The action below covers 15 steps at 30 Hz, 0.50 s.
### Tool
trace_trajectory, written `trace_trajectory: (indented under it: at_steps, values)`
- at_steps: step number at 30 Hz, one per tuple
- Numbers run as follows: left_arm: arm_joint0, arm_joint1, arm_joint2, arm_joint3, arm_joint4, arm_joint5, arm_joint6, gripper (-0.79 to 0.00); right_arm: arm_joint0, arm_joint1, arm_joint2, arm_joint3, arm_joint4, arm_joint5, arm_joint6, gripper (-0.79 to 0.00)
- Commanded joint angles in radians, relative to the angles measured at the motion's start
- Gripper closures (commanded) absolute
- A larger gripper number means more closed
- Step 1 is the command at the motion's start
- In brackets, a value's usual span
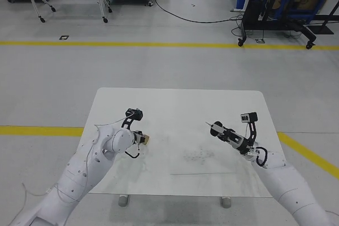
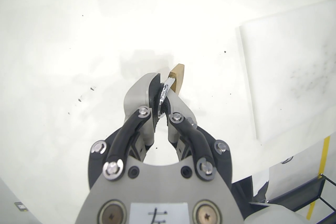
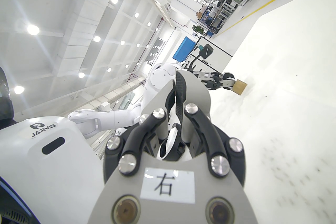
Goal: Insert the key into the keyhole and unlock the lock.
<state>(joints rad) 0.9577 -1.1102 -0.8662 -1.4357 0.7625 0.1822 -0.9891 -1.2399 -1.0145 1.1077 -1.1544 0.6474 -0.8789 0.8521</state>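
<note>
Top view: above the white table [image 1: 175,107], we see the left gripper [image 1: 139,137] gripping a brass lock [image 1: 146,138] on the left and the right gripper [image 1: 216,129] pinching a thin key [image 1: 209,124] on the right, well apart. Left wrist view: its fingers [image 2: 140,89] clamp the lock's silver shackle [image 2: 164,89]. Right wrist view: fingers pressed together.

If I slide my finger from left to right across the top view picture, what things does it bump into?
left gripper → lock held in its jaws → key sticking out toward the lock → right gripper holding the key
</note>
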Motion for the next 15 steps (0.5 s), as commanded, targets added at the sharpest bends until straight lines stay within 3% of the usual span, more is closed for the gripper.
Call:
trace_trajectory:
  at_steps: [1, 5, 9, 12, 15]
  values:
    - [0.02, 0.001, -0.023, -0.02, -0.046, -0.032, 0.048, 0.0, 0.0, 0.0, 0.0, 0.0, 0.0, 0.0, 0.0, 0.0]
    - [0.078, 0.003, -0.113, -0.013, -0.272, -0.181, 0.202, 0.0, 0.0, 0.0, 0.0, 0.0, 0.0, 0.0, 0.0, 0.0]
    - [0.114, -0.006, -0.165, 0.053, -0.536, -0.379, 0.297, 0.0, 0.0, 0.0, 0.0, 0.0, 0.0, 0.0, 0.0, 0.0]
    - [0.096, -0.024, -0.158, 0.138, -0.771, -0.534, 0.261, 0.0, 0.0, 0.0, 0.0, 0.0, 0.0, 0.0, 0.0, 0.0]
    - [0.04, -0.049, -0.117, 0.242, -1.019, -0.641, 0.125, 0.0, 0.0, 0.0, 0.0, 0.0, 0.0, 0.0, 0.0, 0.0]
